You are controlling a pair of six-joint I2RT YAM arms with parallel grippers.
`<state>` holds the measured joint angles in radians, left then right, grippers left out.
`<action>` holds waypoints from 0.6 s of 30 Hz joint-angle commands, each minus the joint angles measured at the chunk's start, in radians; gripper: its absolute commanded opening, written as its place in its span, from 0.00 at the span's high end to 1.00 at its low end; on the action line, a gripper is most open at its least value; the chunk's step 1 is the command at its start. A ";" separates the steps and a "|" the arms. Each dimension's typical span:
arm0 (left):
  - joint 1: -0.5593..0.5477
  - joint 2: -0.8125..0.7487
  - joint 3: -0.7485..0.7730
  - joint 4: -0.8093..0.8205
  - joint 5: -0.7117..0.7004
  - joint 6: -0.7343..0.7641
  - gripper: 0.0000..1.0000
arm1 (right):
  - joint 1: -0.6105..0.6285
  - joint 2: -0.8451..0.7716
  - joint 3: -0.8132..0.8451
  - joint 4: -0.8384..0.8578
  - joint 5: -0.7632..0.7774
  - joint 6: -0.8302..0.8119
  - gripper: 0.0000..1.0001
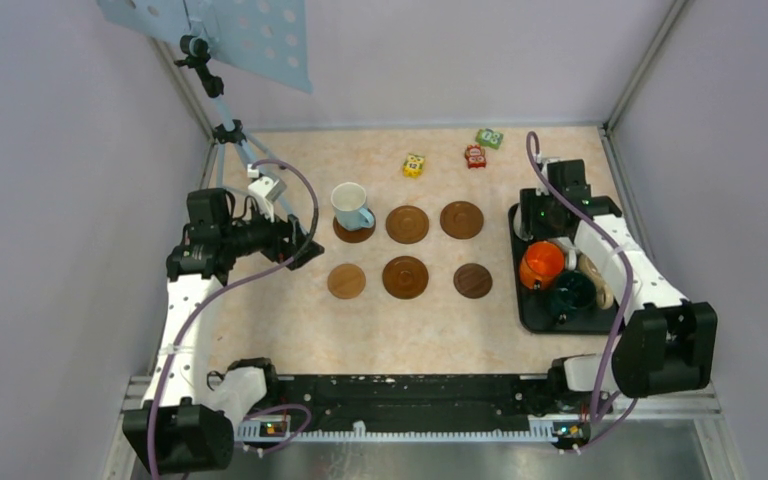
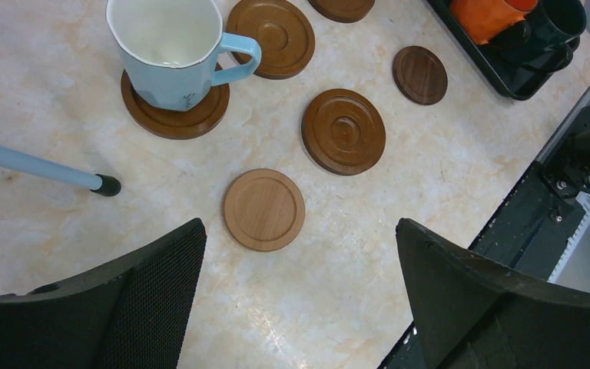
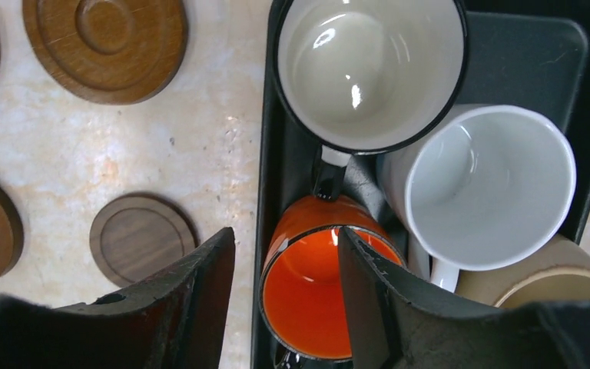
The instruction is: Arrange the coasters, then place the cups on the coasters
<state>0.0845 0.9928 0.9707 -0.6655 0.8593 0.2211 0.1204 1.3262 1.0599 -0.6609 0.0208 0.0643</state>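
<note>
Six brown coasters lie in two rows of three; the light blue cup (image 1: 350,205) (image 2: 169,46) stands on the back-left coaster (image 1: 354,232) (image 2: 173,115). The other five are bare, among them a light one (image 2: 264,209) and a dark one (image 3: 138,234). The orange cup (image 1: 541,265) (image 3: 315,307) stands in the black tray (image 1: 525,310) (image 3: 538,54). My right gripper (image 1: 540,248) (image 3: 284,231) is above the cups in the tray, with a gap showing. My left gripper (image 1: 305,248) (image 2: 299,223) hangs open and empty beside the left coasters.
The tray also holds a dark-rimmed white cup (image 3: 369,69), a white cup (image 3: 484,184), a beige cup (image 3: 545,277) and a dark green cup (image 1: 571,293). Three small toy blocks (image 1: 475,156) lie at the back. A tripod leg (image 2: 38,165) rests by the blue cup.
</note>
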 commanded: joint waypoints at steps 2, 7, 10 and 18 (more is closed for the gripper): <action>-0.003 -0.029 0.019 0.030 0.016 -0.007 0.01 | -0.001 0.052 -0.001 0.099 0.090 0.024 0.51; -0.002 -0.031 0.010 0.033 0.009 -0.007 0.01 | -0.001 0.095 -0.030 0.145 0.121 0.031 0.54; -0.002 -0.031 0.008 0.036 0.006 -0.004 0.01 | -0.001 0.120 -0.046 0.183 0.130 0.032 0.54; -0.004 0.013 0.039 0.012 0.006 0.051 0.01 | -0.001 0.185 -0.072 0.254 0.135 0.030 0.56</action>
<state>0.0841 0.9844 0.9707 -0.6624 0.8558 0.2276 0.1204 1.4933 0.9943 -0.4843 0.1303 0.0834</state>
